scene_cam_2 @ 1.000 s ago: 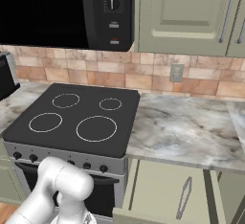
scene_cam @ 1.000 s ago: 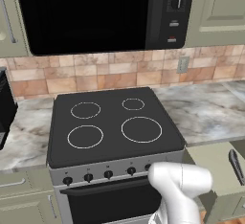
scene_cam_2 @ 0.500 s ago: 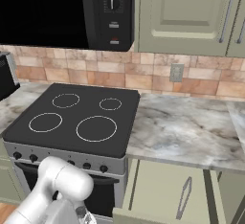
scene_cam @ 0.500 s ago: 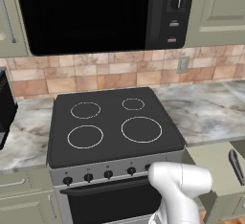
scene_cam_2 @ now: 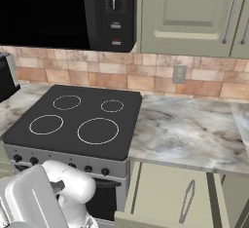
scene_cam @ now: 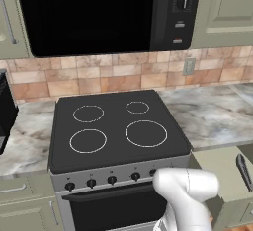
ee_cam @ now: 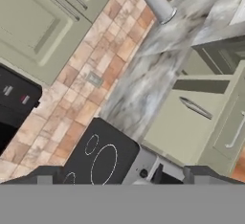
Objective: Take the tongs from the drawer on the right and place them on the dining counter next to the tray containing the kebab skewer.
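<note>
Only the arm has shifted since the earlier frames. Right of the smooth black glass stovetop (scene_cam_2: 78, 120) with four white rings, the pale beige drawer (scene_cam_2: 165, 198) stands open, slim dark-grey metal tongs (scene_cam_2: 186, 201) inside. Gripper (ee_cam: 122, 174) jaws gape wide, empty.

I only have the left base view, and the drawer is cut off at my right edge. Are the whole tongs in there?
Observer: Yes. The right base view shows the slim dark-grey metal tongs lying whole in the open sage-green drawer with the pale beige inside, lengthwise front to back.
Operator: Is the hand near them?
Observer: No. The hand view looks at the drawer from well off, and nothing touches the tongs.
Operator: Is the hand open?
Observer: Yes. The hand has its fingertips spread wide, with nothing between them.
</note>
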Robot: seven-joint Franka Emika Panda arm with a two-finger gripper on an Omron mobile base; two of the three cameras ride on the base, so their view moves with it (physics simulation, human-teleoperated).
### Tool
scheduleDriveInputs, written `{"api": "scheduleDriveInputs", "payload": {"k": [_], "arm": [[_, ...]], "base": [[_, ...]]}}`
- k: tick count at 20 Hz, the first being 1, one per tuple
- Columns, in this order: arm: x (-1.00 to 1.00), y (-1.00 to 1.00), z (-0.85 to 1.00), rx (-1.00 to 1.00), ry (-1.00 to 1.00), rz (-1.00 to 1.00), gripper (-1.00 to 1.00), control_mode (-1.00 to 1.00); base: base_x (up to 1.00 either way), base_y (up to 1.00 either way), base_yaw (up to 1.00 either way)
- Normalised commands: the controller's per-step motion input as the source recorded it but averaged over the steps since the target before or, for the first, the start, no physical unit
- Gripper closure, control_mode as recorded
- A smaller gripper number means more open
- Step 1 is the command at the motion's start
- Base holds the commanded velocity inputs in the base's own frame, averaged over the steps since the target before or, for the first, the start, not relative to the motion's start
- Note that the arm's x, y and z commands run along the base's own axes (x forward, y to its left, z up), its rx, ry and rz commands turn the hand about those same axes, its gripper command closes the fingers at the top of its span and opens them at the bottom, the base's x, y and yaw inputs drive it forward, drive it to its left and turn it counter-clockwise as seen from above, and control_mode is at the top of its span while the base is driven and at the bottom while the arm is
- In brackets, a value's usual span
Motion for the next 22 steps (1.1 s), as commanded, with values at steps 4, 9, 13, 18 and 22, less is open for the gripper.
{"api": "scheduleDriveInputs", "payload": {"k": [4,9,13,18,22], "arm": [[0.18,0.13,0.13,-0.1,0.11,0.0,-1.0,-1.0],[0.32,0.12,0.22,-0.11,0.13,0.0,-1.0,-1.0],[0.42,0.01,0.3,-0.11,0.19,0.0,-1.0,-1.0],[0.52,0.0,0.17,-0.13,0.26,0.0,-1.0,-1.0],[0.58,0.0,0.03,-0.14,0.3,0.0,-1.0,-1.0]], "base": [[0.0,0.0,0.0],[0.0,0.0,0.0],[0.0,0.0,0.0],[0.0,0.0,0.0],[0.0,0.0,0.0]]}}
